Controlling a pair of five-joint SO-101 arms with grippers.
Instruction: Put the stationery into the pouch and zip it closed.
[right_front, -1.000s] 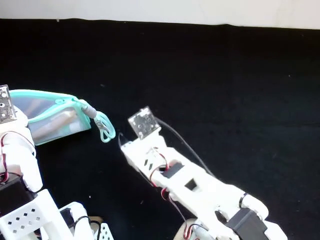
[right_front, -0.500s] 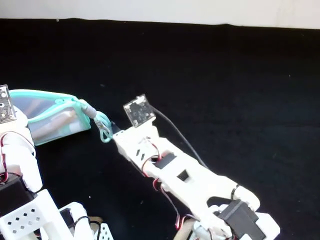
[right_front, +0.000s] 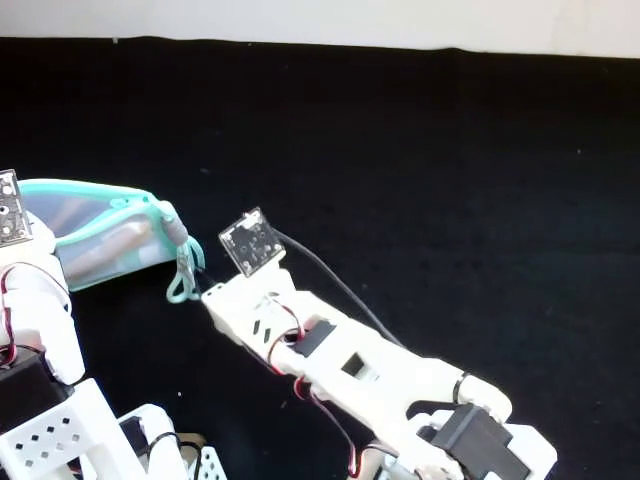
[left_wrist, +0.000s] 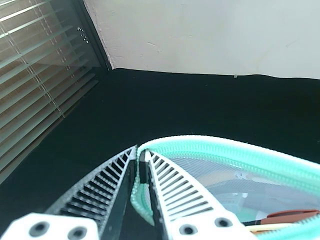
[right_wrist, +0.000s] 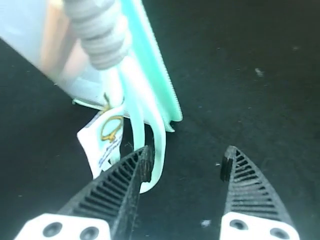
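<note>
A clear pouch (right_front: 95, 235) with a mint-green zipper edge lies at the table's left, with stationery showing through its side (left_wrist: 280, 220). My left gripper (left_wrist: 141, 165) is shut on the pouch's green rim at its left end. A grey zipper pull (right_wrist: 100, 35) with a mint loop cord (right_wrist: 150, 150) hangs off the pouch's right corner (right_front: 183, 262). My right gripper (right_wrist: 186, 162) is open just beside that loop, one finger (right_wrist: 142, 162) against the cord. From above, the right arm (right_front: 330, 350) reaches in from the lower right toward the pull.
Black cloth covers the table (right_front: 430, 170), and a white wall runs along its far edge. The left arm's base (right_front: 50, 400) stands at the lower left. A window blind (left_wrist: 35, 60) shows beyond the table's left side.
The right arm has swung left toward the pouch's corner. The loop cord, which lay pointing right, now hangs down and left beside the right gripper. The left arm kept still.
</note>
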